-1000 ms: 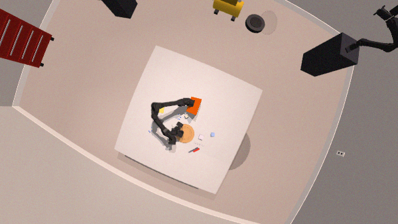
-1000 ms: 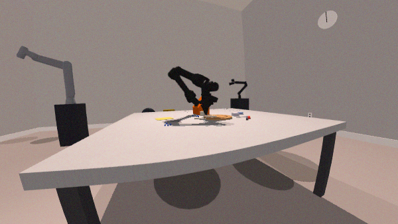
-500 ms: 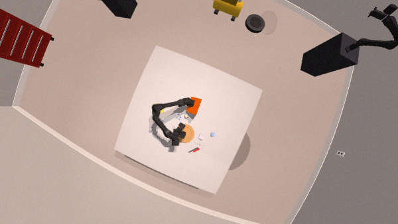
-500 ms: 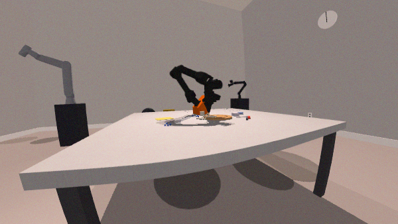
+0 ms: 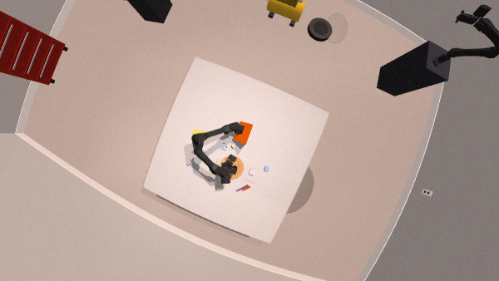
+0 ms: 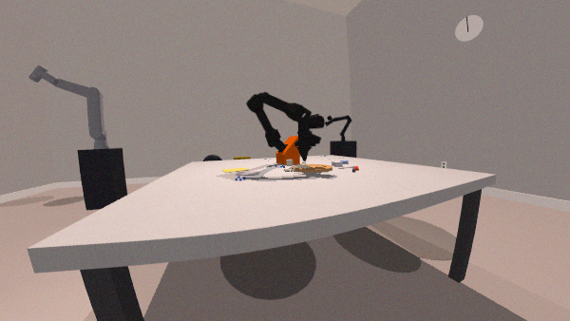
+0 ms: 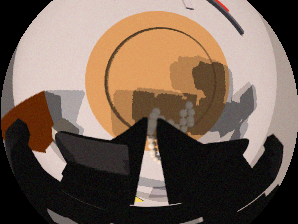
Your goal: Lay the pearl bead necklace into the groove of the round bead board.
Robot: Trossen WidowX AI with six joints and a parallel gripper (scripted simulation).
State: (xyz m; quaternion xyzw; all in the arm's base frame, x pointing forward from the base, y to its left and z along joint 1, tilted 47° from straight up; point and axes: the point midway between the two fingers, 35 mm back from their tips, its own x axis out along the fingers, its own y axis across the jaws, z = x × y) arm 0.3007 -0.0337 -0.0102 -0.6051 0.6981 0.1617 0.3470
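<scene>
The round bead board point(image 5: 236, 165) point(image 6: 319, 166) point(image 7: 100, 62) is light wood with a thin dark circular groove. My gripper point(image 6: 304, 160) point(image 7: 152, 121) points down just above the board's near edge in the wrist view, its fingers nearly together and shut on the pearl necklace point(image 7: 190, 114). Pale beads pass between the fingertips. A bunch of beads hangs or lies over the board right of the tips, inside the groove line and in shadow. More beads trail behind the fingers towards the board's edge. The fingers hide part of the strand, and whether any bead sits in the groove cannot be told.
An orange block point(image 5: 245, 132) point(image 6: 287, 157) point(image 7: 27, 124) stands by the arm's base. A pinkish cube point(image 5: 252, 171), a blue cube point(image 5: 266, 169) and a red and dark stick point(image 5: 246, 188) lie beyond the board. Small blue pieces point(image 5: 224, 146) point(image 6: 239, 179) and a yellow piece point(image 6: 235, 170) lie on the arm's side.
</scene>
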